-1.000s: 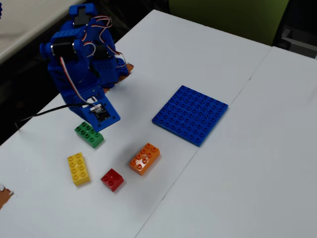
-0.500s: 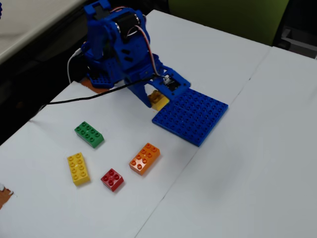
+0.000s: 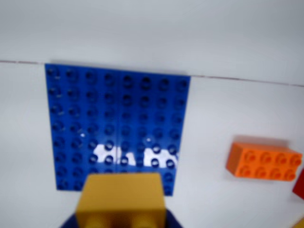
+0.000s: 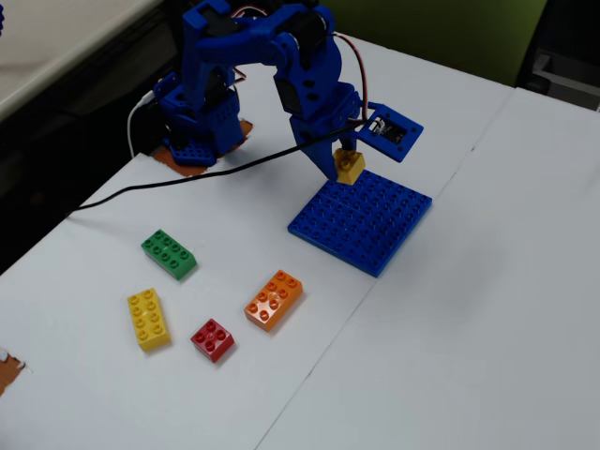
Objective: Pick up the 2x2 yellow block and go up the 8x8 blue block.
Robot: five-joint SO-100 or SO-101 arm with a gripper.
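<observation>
the gripper (image 4: 349, 161) has its jaws closed on the 2x2 yellow block (image 4: 350, 168), carried clear above the near edge of the 8x8 blue block (image 4: 366, 220), apparently so it can be lowered onto the studs.

Baseplate (image 4: 361, 220): studs bare, open from above under the held yellow block (image 4: 350, 167).
Nearest obstacle: orange brick (image 4: 274, 299), apart on the table.
Right of baseplate in the wrist view: orange brick.
</observation>
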